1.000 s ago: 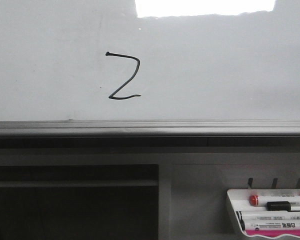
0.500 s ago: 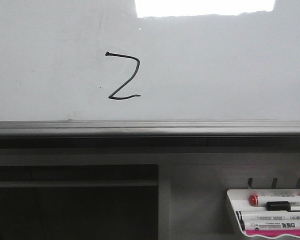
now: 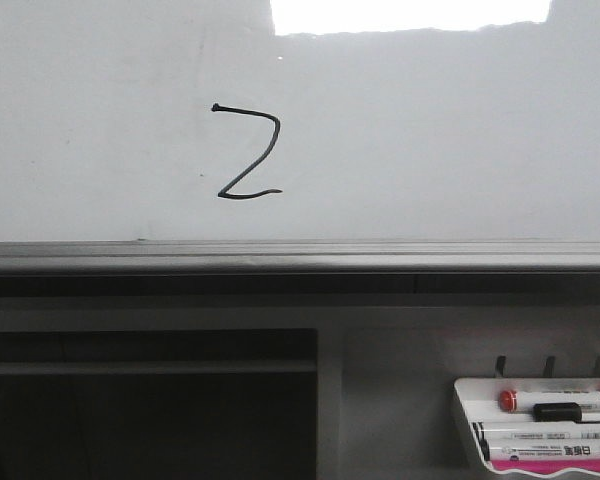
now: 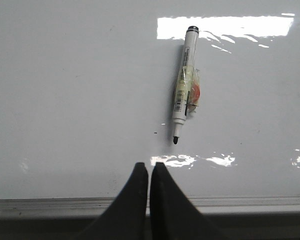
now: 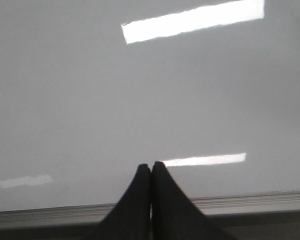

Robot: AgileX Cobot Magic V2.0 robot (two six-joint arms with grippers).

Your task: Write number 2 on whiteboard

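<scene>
The number 2 (image 3: 248, 152) sits upper left of centre on the whiteboard (image 3: 430, 130). Left end effector (image 4: 149, 167) and right end effector (image 5: 151, 167): fingers together, empty.

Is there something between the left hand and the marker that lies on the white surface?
Nothing visible. In the left wrist view the left hand is shut and empty, and only bare white surface lies between it and the marker, whose uncapped tip points toward the hand.
</scene>
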